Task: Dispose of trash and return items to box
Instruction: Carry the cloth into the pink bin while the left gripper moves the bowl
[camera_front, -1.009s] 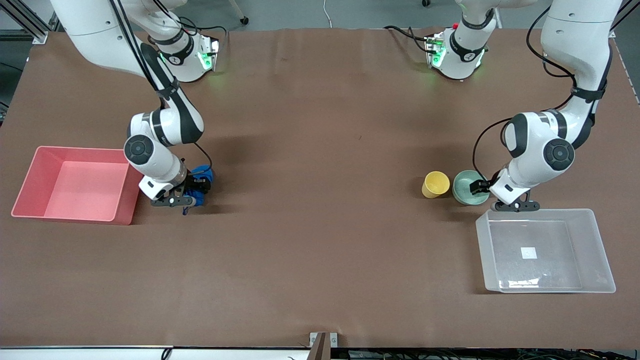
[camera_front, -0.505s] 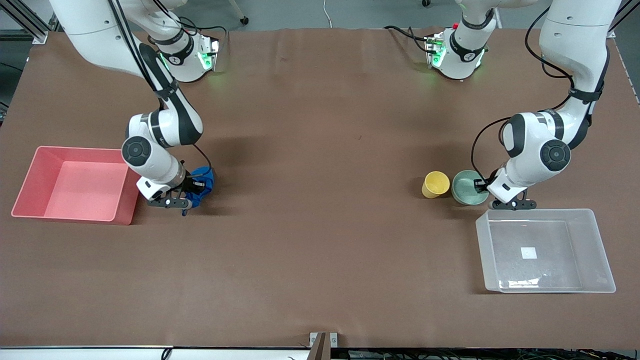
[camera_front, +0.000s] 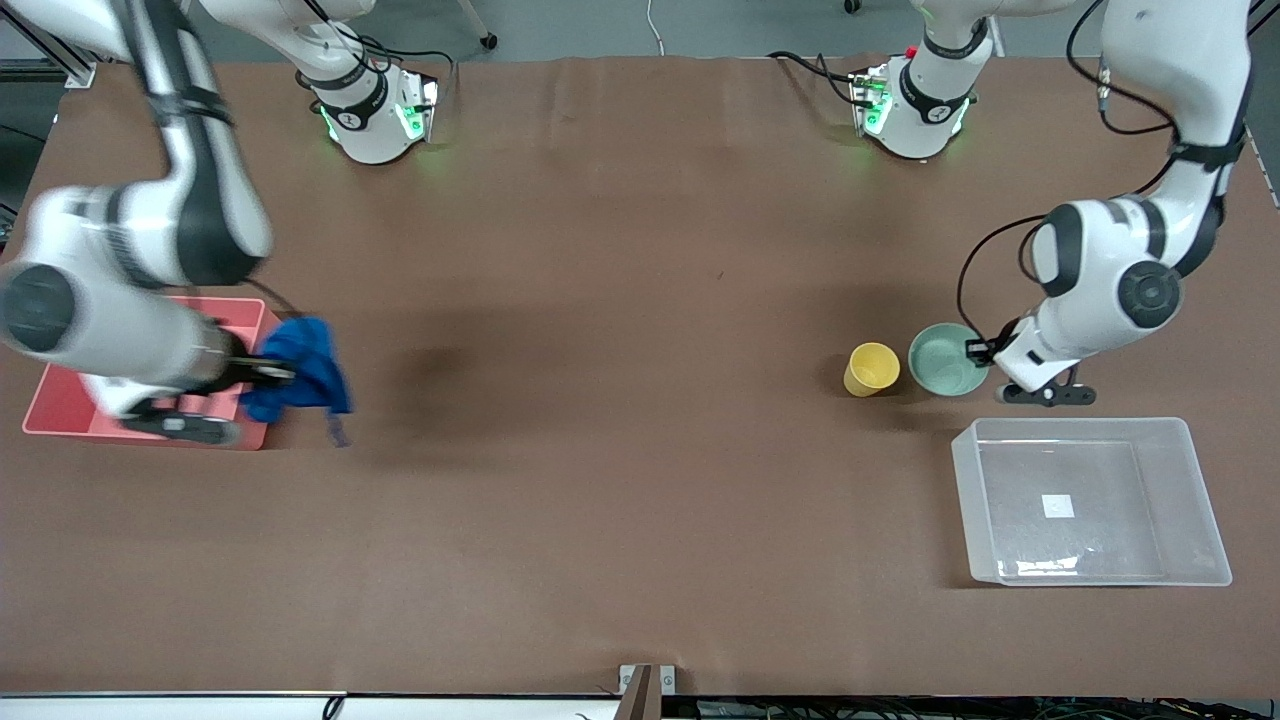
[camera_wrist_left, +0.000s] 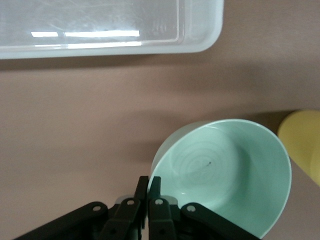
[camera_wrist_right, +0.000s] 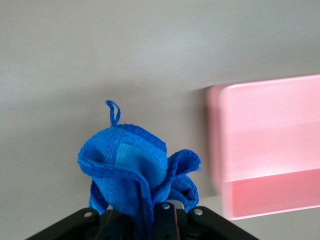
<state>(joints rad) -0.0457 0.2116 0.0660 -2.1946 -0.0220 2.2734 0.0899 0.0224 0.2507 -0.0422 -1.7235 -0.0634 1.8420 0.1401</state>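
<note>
both arms loaded, neither load delivered

while nothing has reached a container yet, both arms have something in hand. nearest the front camera, toward the left arm's end of the table, sits the clear box (camera_front: 1090, 500), with only its white sticker (camera_front: 1058, 506) showing on the bottom. just farther off, the left gripper (camera_wrist_left: 149, 186) has its fingers pinched together on the rim of the mint bowl (camera_front: 946, 358), one finger inside the wall and one outside, a hold that suits a thin-walled dish. whether the bowl is off the table i can't quite say; it looks tilted in the left wrist view. the yellow cup (camera_front: 872, 368) stands just beside the bowl, untouched.

toward the right arm's end, the right gripper (camera_wrist_right: 150, 212) is clamped shut on the blue wad (camera_front: 298, 380), which hangs in the air over the table just beside the pink bin (camera_front: 60, 405). judging by that, the bin is where the trash is meant to go, and it is not yet over the opening.
</note>
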